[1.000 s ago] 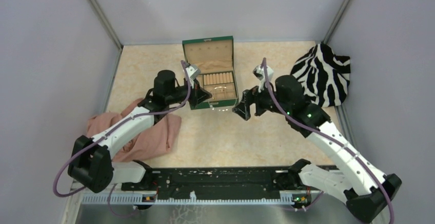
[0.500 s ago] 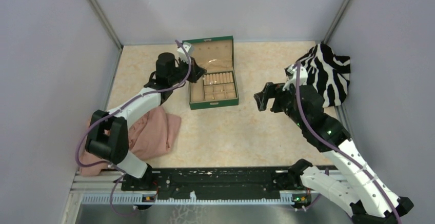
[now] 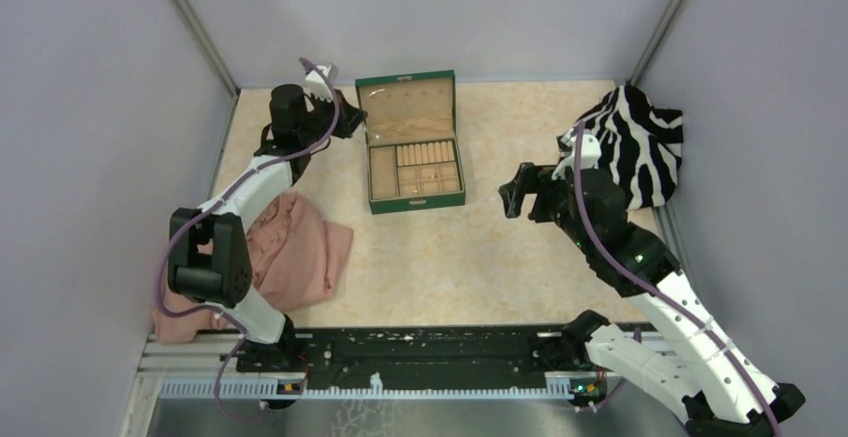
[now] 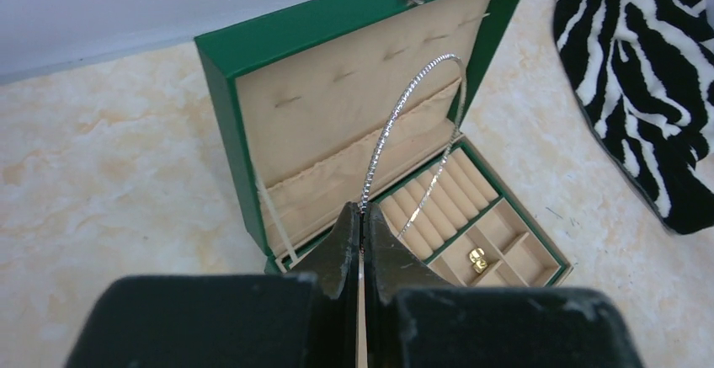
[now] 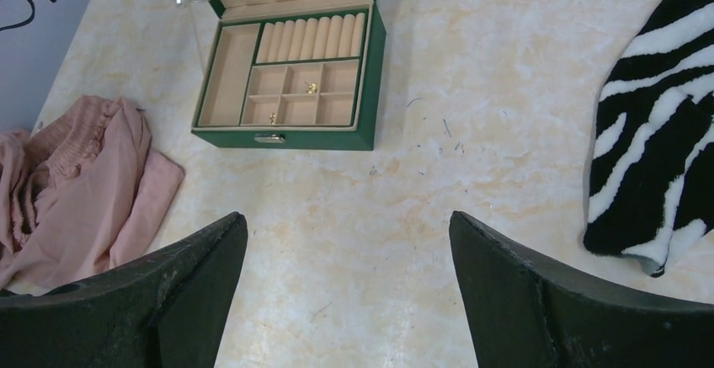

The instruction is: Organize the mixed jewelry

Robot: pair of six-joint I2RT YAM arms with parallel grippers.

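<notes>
A thin silvery wire hoop sticks up from my left gripper, which is shut on its lower end. In the top view the left gripper is just left of the lid of the open green box. The tan-lined box also shows in the left wrist view and the right wrist view. Small gold pieces lie in its square compartments. My right gripper is open and empty, right of the box and above bare table.
A pink cloth lies heaped at the left by the left arm. A zebra-striped cloth lies at the back right, close to the right arm. Grey walls enclose the table on three sides.
My left gripper has moved from the box's front left to beside its lid, carrying the hoop. My right gripper has pulled back to the right of the box.
</notes>
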